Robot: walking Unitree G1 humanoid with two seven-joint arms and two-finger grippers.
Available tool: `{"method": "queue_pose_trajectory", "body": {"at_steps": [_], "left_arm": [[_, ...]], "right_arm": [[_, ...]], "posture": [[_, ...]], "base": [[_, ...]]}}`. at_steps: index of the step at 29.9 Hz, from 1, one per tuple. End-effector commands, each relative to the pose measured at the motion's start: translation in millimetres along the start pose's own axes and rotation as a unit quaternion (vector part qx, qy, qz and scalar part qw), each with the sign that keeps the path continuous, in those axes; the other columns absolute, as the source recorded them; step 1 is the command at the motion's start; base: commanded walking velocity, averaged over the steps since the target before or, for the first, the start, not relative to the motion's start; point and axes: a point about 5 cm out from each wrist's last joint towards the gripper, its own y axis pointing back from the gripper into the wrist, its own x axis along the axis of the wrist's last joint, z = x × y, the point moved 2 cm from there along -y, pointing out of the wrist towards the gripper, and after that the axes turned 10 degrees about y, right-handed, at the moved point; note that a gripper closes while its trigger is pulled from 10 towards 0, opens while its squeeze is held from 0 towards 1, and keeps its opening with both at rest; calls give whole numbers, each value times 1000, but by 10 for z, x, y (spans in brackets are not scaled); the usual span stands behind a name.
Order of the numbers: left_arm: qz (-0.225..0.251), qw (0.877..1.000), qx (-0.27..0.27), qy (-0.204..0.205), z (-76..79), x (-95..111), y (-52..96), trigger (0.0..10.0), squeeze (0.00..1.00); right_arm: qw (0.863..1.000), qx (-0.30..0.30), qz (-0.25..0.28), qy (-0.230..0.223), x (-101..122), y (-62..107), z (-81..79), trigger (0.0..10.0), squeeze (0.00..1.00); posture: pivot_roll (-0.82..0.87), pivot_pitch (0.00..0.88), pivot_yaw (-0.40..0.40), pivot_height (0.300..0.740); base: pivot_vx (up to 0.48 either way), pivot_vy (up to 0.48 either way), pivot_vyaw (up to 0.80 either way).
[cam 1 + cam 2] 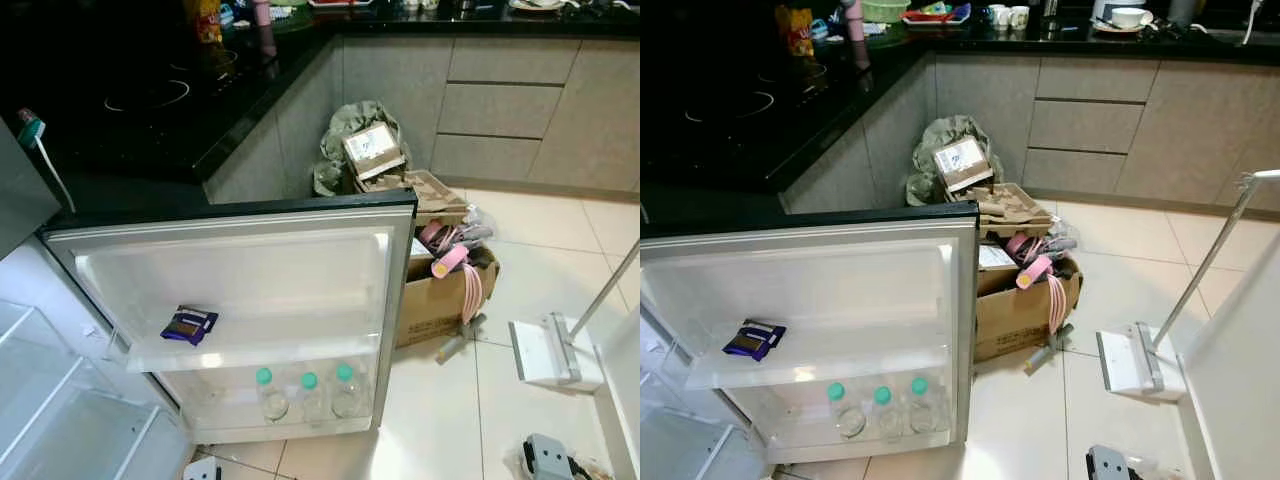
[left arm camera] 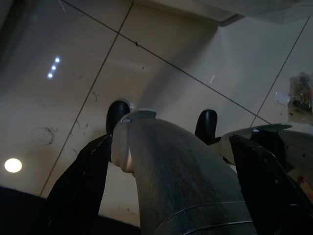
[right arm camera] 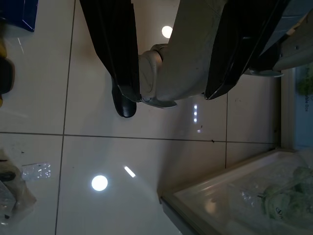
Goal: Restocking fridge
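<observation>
Fridge door [image 1: 250,290] swung wide open, inner side facing up toward the head camera. On its upper door shelf [image 1: 255,352], a small purple packet [image 1: 189,324] lying flat near the hinge side. In the lower door shelf, three clear bottles [image 1: 304,392] with green caps standing upright in a row. Left of the door, the open fridge interior [image 1: 50,400] with its white shelves. Behind the door, a black tabletop [image 1: 150,110] with a cooktop. Right of the door, on the tiled floor [image 1: 520,270], a cardboard box [image 1: 435,300] crammed with pink odds and ends (a stuffed green bag [image 1: 350,140] behind it) – farther right, a white dustpan [image 1: 545,350] on a long handle.

Left gripper [image 2: 161,122] hanging above the floor, jaws spread; right gripper [image 3: 171,93] likewise above the floor near the fridge's foot – jaws spread too.
</observation>
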Motion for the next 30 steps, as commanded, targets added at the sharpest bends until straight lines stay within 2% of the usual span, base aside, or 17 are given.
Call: {"method": "queue_pose_trajectory", "body": {"at_steps": [1, 9, 17, 26, 30], "left_arm": [[-5, 1000, 11, -1, -49, -20, 18, 10000, 0], [-11, 1000, 2, -13, -24, -35, 13, 10000, 0], [-12, 1000, -6, -15, 4, -39, 5, 10000, 0], [-9, 1000, -5, -12, 0, -28, 5, 10000, 0], [-6, 1000, -1, -4, -10, -24, 8, 10000, 0]], "right_arm": [[1000, 10, 12, 2, 65, -19, -30, 10000, 0], [1000, 9, 10, -4, 42, -17, -33, 10000, 0], [1000, 22, 15, -9, 18, -7, -52, 10000, 0], [998, 53, 21, -11, 41, -21, -120, 10000, 0], [998, 59, 20, -12, 30, -21, -135, 10000, 0]], "posture": [[-90, 0, -12, 740], [-90, 0, -11, 740], [-93, 0, -10, 740], [-93, 0, -8, 740], [-93, 0, -7, 740]], "base": [[0, 0, 0], [0, 0, 0], [0, -465, 0], [0, -450, 736], [0, 0, 744]]}}
